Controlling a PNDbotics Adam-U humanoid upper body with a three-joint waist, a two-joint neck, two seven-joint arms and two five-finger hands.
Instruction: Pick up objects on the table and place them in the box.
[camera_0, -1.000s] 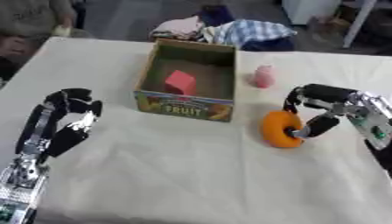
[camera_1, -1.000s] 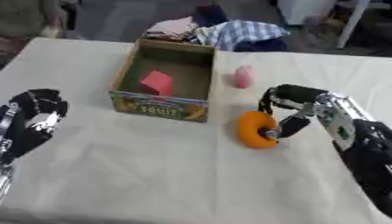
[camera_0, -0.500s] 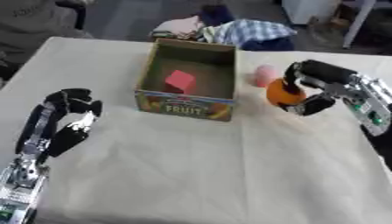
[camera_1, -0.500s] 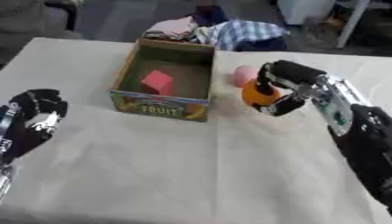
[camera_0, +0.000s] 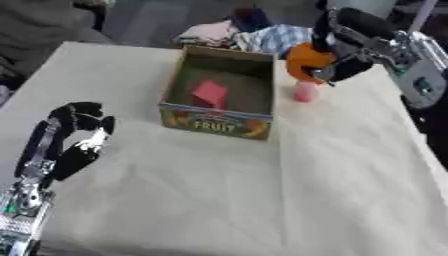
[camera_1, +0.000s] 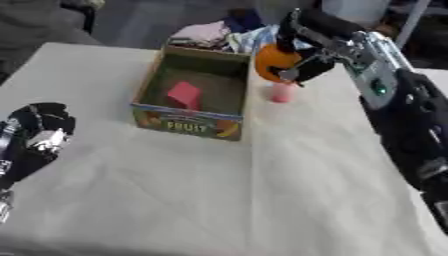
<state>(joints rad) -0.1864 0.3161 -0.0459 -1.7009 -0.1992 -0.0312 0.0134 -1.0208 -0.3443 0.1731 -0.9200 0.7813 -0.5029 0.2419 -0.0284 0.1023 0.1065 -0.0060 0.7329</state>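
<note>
Now, left eye view: right hand (camera_0: 346, 47) is carrying the orange object (camera_0: 304, 61), fingers curled round it, lifted off the tabletop (camera_0: 332, 180) and sitting just right of the box (camera_0: 223, 120) rim. Half a second ago it was lower. Drop looks next.

Right eye view: left hand (camera_1: 35, 137) is idling half-curled, empty. Pink object (camera_1: 281, 93) is waiting beside the box; red block (camera_1: 185, 94) is lying inside.

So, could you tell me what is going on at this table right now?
The robot's right hand has its fingers curled round an orange object and holds it in the air beside the right wall of the cardboard box, above a small pink object on the table. A red block lies in the box. The left hand rests idle at the lower left.
</note>
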